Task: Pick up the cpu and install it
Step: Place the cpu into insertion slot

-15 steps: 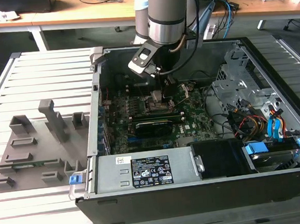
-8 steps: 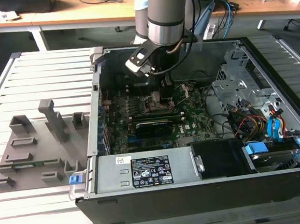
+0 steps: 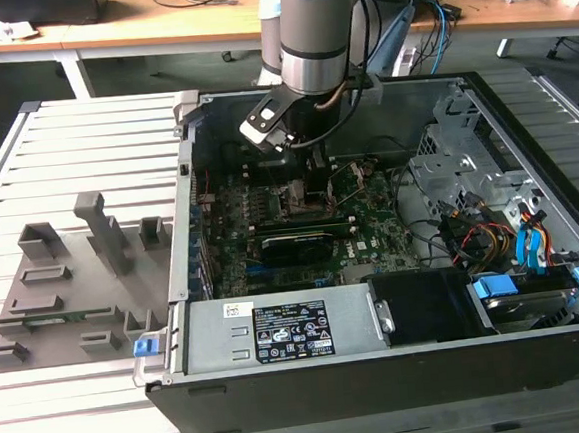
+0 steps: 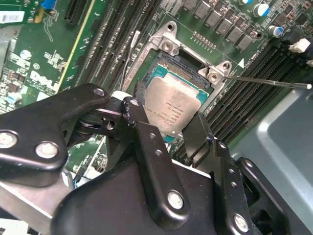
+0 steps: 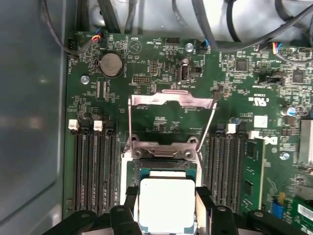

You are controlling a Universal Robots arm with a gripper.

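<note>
Black claw (image 5: 167,199) linkage sits closest to the lens in both wrist views. Its two fingers (image 5: 133,200) are closed against opposite edges of one cpu (image 5: 166,213), pinching it. Cpu lies squarely over the socket (image 4: 171,63) on the green motherboard (image 5: 146,49), silver lid up; whether it is fully seated cannot be told.

Count at the socket:
- one load plate (image 5: 171,100), swung up and open
- two thin lever rods (image 4: 269,81), standing clear of the socket
- two hinge screws (image 4: 168,46)

One coin cell (image 5: 111,64) is noted in the first wrist view. Second wrist view shows dark print on the cpu (image 4: 173,105) lid, not read out; in the first wrist view the lid reads as plain silver.

Exterior view adds:
- one arm (image 3: 315,24) reaching down into one open computer case (image 3: 383,380) on the slatted bench (image 3: 62,124)
- one grey slotted tray (image 3: 74,284) beside the case on the exterior view's left
- one power supply (image 3: 348,322) bearing one large black label (image 3: 294,331) and one small white sticker (image 3: 239,309)
</note>
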